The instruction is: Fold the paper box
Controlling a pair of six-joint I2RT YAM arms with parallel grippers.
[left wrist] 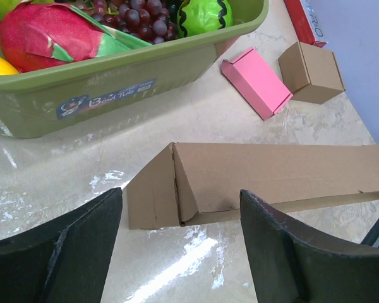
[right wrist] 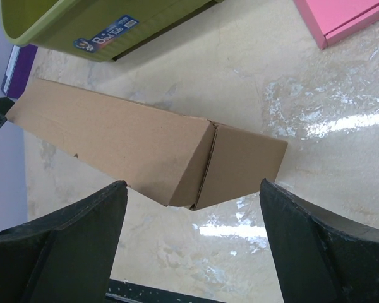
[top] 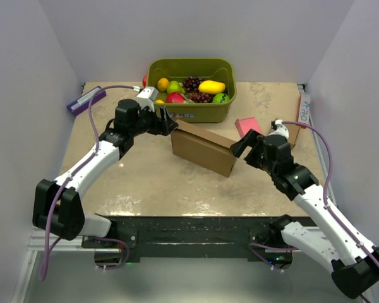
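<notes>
The left gripper [top: 168,122] and the right gripper [top: 240,147] both have their fingers spread and hold nothing. One stands at each end of the paper box [top: 204,150], which lies closed in the middle of the table [top: 145,183]. Beyond it sit a pink block [left wrist: 256,82] and a small cardboard box [left wrist: 311,71]. Farthest back, a green tub [top: 196,112] holds grapes [top: 191,83], a mango [top: 211,86] and other fruit.

Marbled table [top: 145,183] with paper box [top: 205,151], green tub [top: 199,113], pink block [top: 246,125], small box [left wrist: 311,72]

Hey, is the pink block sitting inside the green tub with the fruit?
No, the pink block lies on the table outside the green tub, beside the small cardboard box.
</notes>
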